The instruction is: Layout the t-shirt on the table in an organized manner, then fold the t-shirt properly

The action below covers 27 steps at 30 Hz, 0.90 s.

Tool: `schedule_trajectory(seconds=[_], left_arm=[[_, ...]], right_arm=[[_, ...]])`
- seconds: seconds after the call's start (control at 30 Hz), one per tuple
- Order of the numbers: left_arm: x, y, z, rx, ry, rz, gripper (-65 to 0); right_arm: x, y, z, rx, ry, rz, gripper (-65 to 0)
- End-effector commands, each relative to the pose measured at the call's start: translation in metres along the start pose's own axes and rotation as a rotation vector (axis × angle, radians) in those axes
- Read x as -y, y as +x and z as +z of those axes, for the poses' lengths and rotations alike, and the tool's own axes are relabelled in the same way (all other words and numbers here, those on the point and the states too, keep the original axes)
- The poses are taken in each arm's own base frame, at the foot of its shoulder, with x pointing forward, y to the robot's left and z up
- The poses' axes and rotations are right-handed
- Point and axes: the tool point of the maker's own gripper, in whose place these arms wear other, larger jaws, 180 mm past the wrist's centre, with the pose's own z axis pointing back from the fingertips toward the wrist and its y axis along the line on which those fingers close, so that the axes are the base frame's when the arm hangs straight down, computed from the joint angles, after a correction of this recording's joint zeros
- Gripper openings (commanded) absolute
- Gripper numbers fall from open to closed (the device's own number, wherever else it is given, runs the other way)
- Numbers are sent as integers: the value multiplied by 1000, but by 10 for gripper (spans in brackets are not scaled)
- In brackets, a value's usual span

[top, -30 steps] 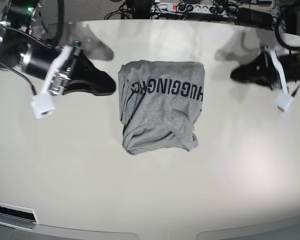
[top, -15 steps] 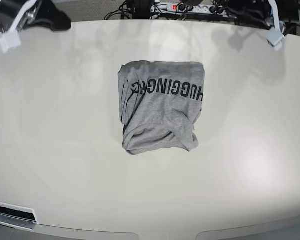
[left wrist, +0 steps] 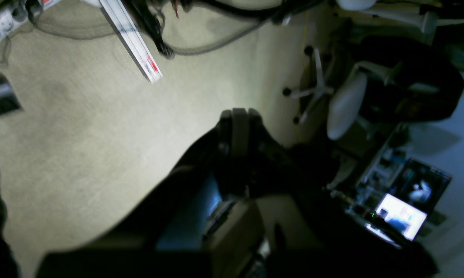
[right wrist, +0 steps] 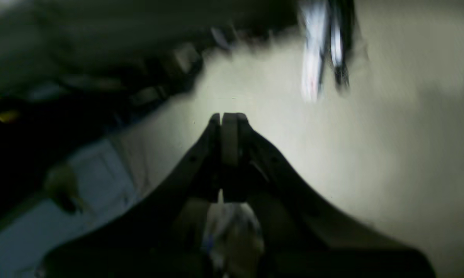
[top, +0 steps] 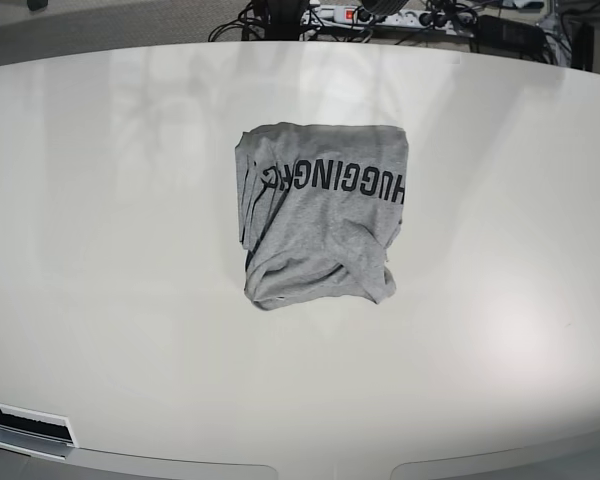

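Centrally, folded t-shirt (top: pixel 320 215) on table (top: pixel 100 250), "HUGGING" upside down; both grippers closed, empty

— What's sitting on the table (top: pixel 100 330) right now?

— Only the t-shirt (top: pixel 320 215). It's lying folded into a rough square near the middle, a little toward the far edge, with black lettering showing upside down across its upper part.

— Is it lying flat?

— Mostly. The near edge is bunching into rumpled folds, and the left side is showing creases. The glossy off-white top is reflecting light all around it.
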Motion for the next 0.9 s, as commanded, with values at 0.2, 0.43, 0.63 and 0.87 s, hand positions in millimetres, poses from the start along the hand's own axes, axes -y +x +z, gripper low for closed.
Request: schedule_trajectory(seconds=[0.2,0.43,0.63,0.87], left_arm=[[-19,-35,-47,-84,12,37,-650],[-77,-24,-98,-55,92,54,-650],[-128,13,-140,103,168,41,-650],[-180,87,-170,163,383,-79,-650]], right_arm=[[42,-34,-53,-157,-29,-19,-650],[76,-42,-121,-220,-43,-22,-650],[92,-39,-170,-267,-61,67,-650],[115,9,-202,-247,-229,198,-650]])
